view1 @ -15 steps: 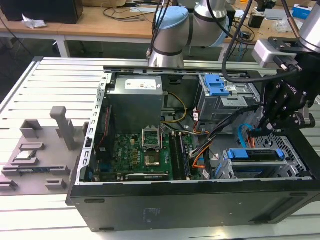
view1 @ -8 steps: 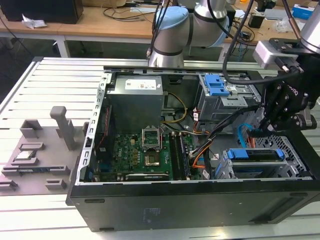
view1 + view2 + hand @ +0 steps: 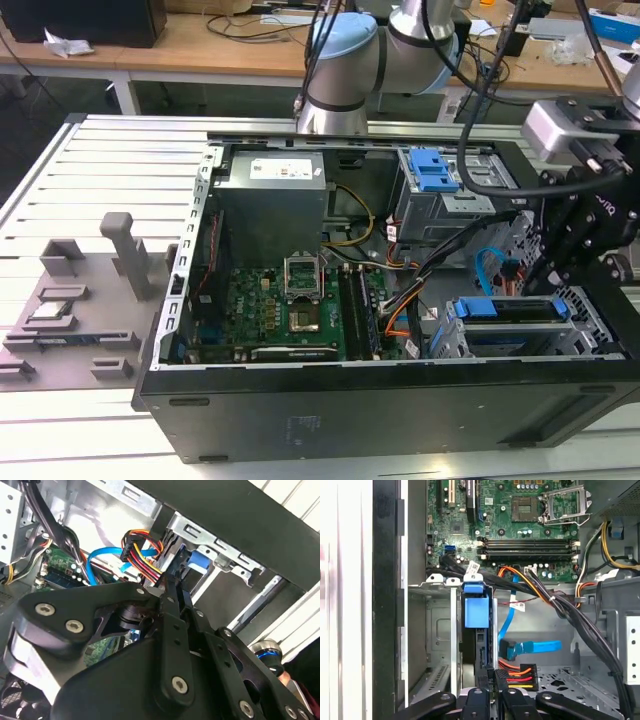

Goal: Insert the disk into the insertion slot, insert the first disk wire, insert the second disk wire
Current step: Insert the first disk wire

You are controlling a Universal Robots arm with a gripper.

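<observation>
The blue-framed disk (image 3: 508, 309) sat in the insertion slot (image 3: 455, 335) at the exterior view's lower right, label hidden; the hand (image 3: 496, 674), fingers nearly together, pinched a red-orange-yellow disk wire (image 3: 519, 676).

Quick count, here we go: one open computer case (image 3: 350, 410) on the worktop (image 3: 120, 160), and one grey fixture plate (image 3: 60, 335) toward the exterior view's left edge. Inside the case there's one green motherboard (image 3: 260, 310), one processor socket (image 3: 303, 275) and one grey power supply box (image 3: 270, 205). One disk (image 3: 505, 310) sits in one insertion slot (image 3: 592, 325), and there's one taller grey bay (image 3: 440, 205) with a blue latch. One blue data cable (image 3: 535, 646), one plug (image 3: 520, 676) trailing red, orange and yellow wires. One arm (image 3: 340, 70), one hand (image 3: 495, 687).
</observation>
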